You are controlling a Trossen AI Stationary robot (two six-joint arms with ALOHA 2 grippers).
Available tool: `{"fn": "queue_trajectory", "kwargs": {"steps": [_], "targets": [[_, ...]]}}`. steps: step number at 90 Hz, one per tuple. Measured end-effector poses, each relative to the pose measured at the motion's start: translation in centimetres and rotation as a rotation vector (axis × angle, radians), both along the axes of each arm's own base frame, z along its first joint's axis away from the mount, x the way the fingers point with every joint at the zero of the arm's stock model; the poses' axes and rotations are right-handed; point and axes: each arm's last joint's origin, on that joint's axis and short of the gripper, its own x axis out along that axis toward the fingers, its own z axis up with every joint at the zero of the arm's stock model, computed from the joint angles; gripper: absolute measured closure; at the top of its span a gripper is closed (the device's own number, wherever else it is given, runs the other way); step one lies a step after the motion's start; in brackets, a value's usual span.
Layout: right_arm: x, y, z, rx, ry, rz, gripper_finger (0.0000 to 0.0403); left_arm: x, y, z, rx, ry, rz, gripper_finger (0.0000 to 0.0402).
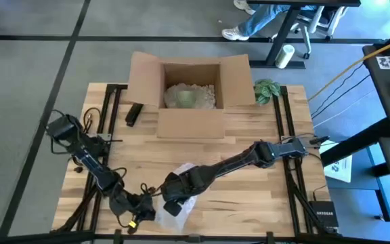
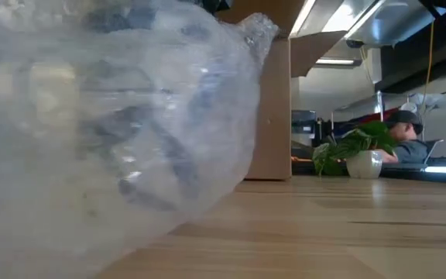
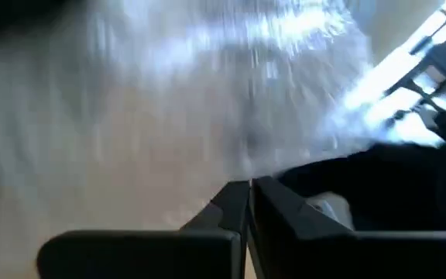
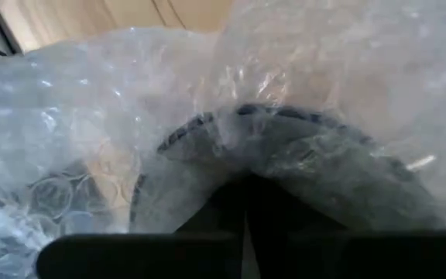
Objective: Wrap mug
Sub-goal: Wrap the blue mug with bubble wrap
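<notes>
A sheet of clear bubble wrap [image 1: 185,177] lies bunched over a dark mug [image 4: 300,163] near the table's front edge, and it fills the left of the low view [image 2: 107,116]. My right gripper [image 1: 171,198] reaches in from the right and is shut, its fingertips buried in the wrap [image 4: 246,190]. My left gripper [image 1: 137,211] sits shut just left of the bundle, close to the wrap's edge [image 3: 285,132]. I cannot tell whether the left one touches it. My right gripper has bubble wrap [image 4: 242,167] pinched at its fingertips, right over the mug's dark rim [image 4: 207,124]. The fingers point steeply down onto the bundle. The wrap folds over the fingertips and hides the exact place of contact. The bundle rests on the table.
An open cardboard box [image 1: 188,88] with wrapped stuffing inside stands at the table's far middle. A small potted plant [image 1: 267,90] sits to its right, and a black object [image 1: 133,113] to its left. Bare wood lies between the box and the bundle.
</notes>
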Motion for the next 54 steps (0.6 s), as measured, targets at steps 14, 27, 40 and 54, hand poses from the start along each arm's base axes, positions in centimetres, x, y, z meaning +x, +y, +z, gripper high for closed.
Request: {"fn": "queue_trajectory", "kwargs": {"steps": [14,27,40,54], "targets": [[0.0,0.3,0.1,-0.023,-0.029,-0.005,0.0403,1.5,0.5,0.9,0.072,-0.048,0.043,0.0402],[0.0,0.4,0.1,-0.026,-0.022,-0.003,0.0403,2.1,1.2,1.0,0.108,-0.071,0.108,0.0402],[-0.1,0.4,0.1,-0.026,-0.020,0.005,0.0403,2.7,1.8,1.1,0.133,-0.081,0.126,0.0402],[-0.6,0.6,0.9,-0.054,-0.027,0.004,0.0403,3.2,2.4,1.0,0.143,-0.075,0.146,0.0402]]}}
